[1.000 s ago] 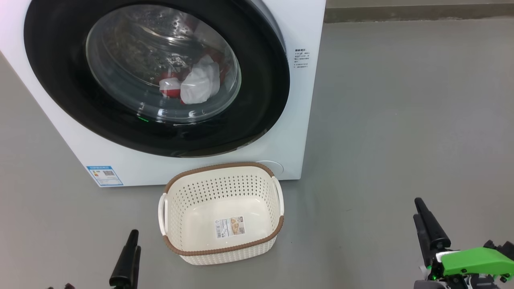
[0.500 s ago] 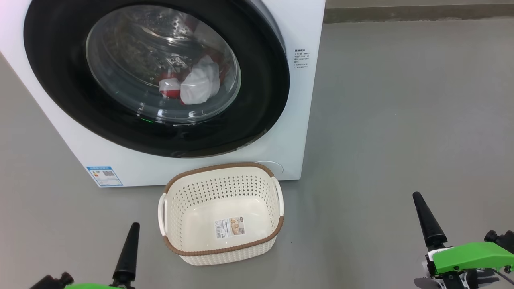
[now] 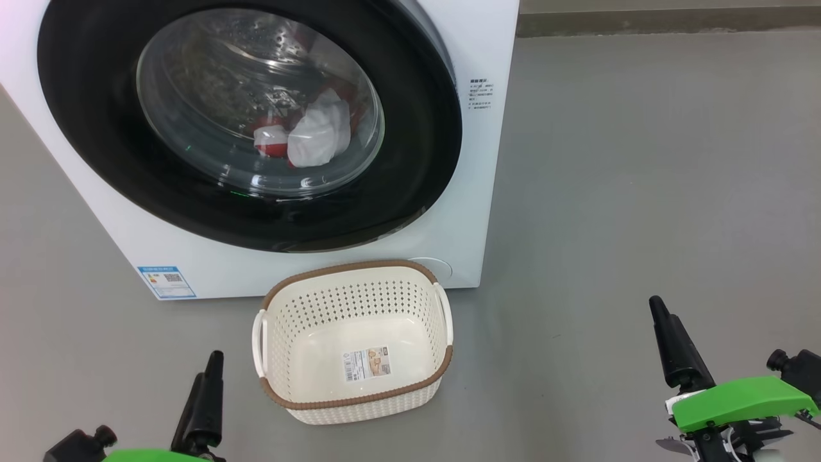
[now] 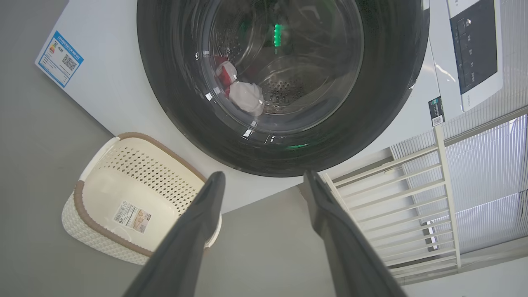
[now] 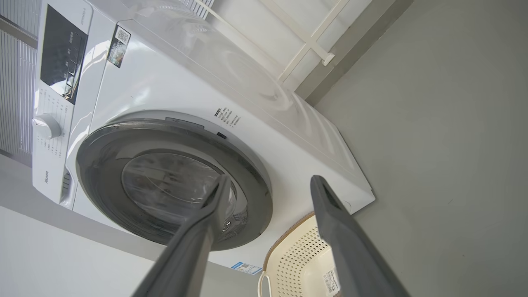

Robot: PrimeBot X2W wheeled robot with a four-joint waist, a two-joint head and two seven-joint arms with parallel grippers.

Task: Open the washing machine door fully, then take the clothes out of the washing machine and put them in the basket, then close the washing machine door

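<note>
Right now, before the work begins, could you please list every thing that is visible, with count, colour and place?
washing machine: one, white, on the floor behind the basket
washing machine door: one, black rim, clear glass, on the machine's front
clothes: one small heap, red and white, in the drum behind the glass
basket: one, cream with brown rim, on the floor before the machine
sticker: one, pale, on the basket's bottom
label: one, blue, machine's lower left corner
left claw: one, dark, open, low on the robot's left
right claw: one, dark, open, low on the robot's right
</note>
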